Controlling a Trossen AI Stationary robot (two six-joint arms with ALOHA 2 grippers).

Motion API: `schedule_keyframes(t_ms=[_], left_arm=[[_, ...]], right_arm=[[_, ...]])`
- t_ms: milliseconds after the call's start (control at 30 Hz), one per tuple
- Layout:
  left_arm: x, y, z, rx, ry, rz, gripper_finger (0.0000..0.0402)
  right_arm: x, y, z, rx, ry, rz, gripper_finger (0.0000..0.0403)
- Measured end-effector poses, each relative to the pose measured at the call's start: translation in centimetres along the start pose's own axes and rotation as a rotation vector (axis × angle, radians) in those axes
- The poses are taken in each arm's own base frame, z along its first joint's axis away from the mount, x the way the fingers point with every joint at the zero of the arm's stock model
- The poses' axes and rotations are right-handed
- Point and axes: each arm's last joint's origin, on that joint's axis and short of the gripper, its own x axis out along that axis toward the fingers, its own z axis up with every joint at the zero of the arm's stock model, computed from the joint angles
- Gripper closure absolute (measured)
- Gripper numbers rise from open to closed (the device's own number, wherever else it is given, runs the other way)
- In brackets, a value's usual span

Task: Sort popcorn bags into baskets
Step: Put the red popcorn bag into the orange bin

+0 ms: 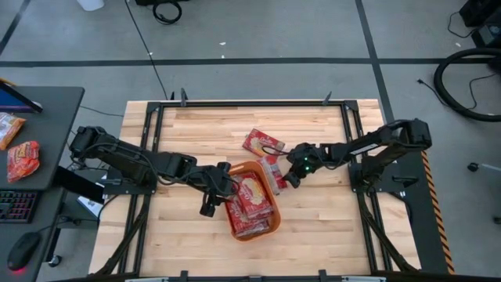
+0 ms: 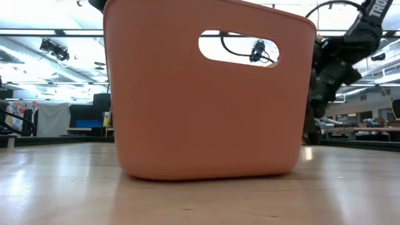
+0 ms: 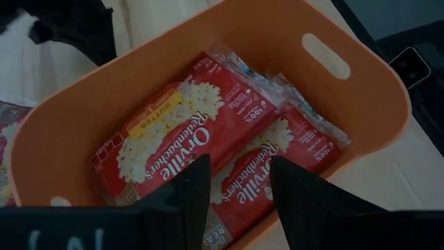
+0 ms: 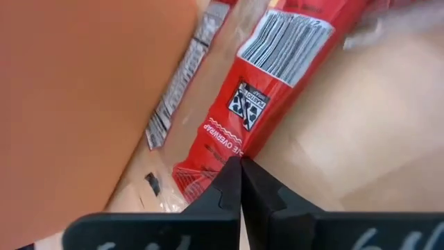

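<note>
The orange basket [image 1: 235,230] [image 2: 206,106] stands mid-table with several red popcorn bags [image 3: 173,132] lying flat inside. My left gripper [image 1: 210,197] [image 3: 239,184] hovers open over the basket's left side, above those bags and touching none. Just right of the basket a red popcorn bag [image 1: 272,174] [image 4: 277,76] lies on the wood, barcode side up. Between it and the basket wall a second bag [image 4: 177,104] shows a white label. My right gripper [image 1: 291,178] [image 4: 241,167] is shut at the barcode bag's near end. Another bag [image 1: 261,143] lies flat farther back. My right gripper has its two fingertips closed together at the corner of the barcode bag's crimped near end [image 4: 220,164], coming slanting down from the table's right side, across the bag's length. How much of the seam lies between them is hidden by the fingers. The bag rests on the table.
The basket wall [image 4: 76,104] stands close beside my right gripper. A black side table at the left carries two more packets [image 1: 22,159], a keyboard and a mouse. Bare wood lies near the front edge and on the far left of the table [image 1: 180,133].
</note>
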Motion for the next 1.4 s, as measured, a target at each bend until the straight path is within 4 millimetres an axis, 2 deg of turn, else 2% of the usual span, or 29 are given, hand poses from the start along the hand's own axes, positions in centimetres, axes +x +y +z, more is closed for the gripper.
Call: schedule_keyframes(t_ms=[400, 533, 633, 967, 1200, 1400], left_arm=[[0.0, 0.0, -0.1, -0.026, 0.007, -0.001, 0.0246], [0.0, 0.0, -0.1, -0.054, 0.011, -0.001, 0.0246], [0.0, 0.0, -0.2, -0.059, 0.020, -0.001, 0.0246], [0.0, -0.1, -0.5, -0.115, 0.057, -0.002, 0.0246], [0.0, -0.1, -0.5, -0.124, 0.051, -0.002, 0.0246], [0.0, -0.1, -0.5, -0.128, 0.050, -0.002, 0.0246]], right_arm=[[-4.9, 4.0, 3.1, -0.156, -0.025, -0.114, 0.0400], [-5.8, 5.0, 3.4, -0.209, 0.004, -0.138, 0.0397], [-5.1, 6.1, 2.4, -0.338, 0.020, -0.161, 0.0380], [-1.8, 9.9, -4.2, -0.861, 0.007, -0.409, 0.0346], [1.1, 10.0, -7.3, -0.956, 0.091, -0.436, 0.0283], [3.9, 10.1, -8.5, -1.100, 0.056, -0.601, 0.0225]])
